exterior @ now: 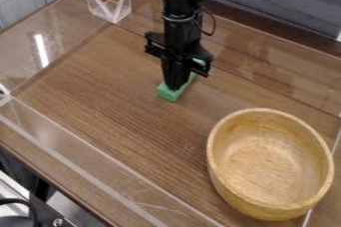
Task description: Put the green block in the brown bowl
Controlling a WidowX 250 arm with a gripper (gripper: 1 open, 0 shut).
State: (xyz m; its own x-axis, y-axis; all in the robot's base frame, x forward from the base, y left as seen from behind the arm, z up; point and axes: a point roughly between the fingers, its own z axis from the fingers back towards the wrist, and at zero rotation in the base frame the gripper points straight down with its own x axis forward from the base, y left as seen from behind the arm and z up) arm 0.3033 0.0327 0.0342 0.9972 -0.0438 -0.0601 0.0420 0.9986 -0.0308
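Note:
The green block (168,93) lies on the wooden tabletop near the middle, and only its near end shows below the fingers. My black gripper (176,82) points straight down onto it, its fingers closed against the block's sides. The block still rests on the table. The brown bowl (217,143), wide, light tan and empty, stands at the front right, well apart from the gripper.
A low clear plastic wall (54,141) runs around the wooden table (94,82). A small clear plastic stand (107,2) sits at the back left corner. Grey planks line the back.

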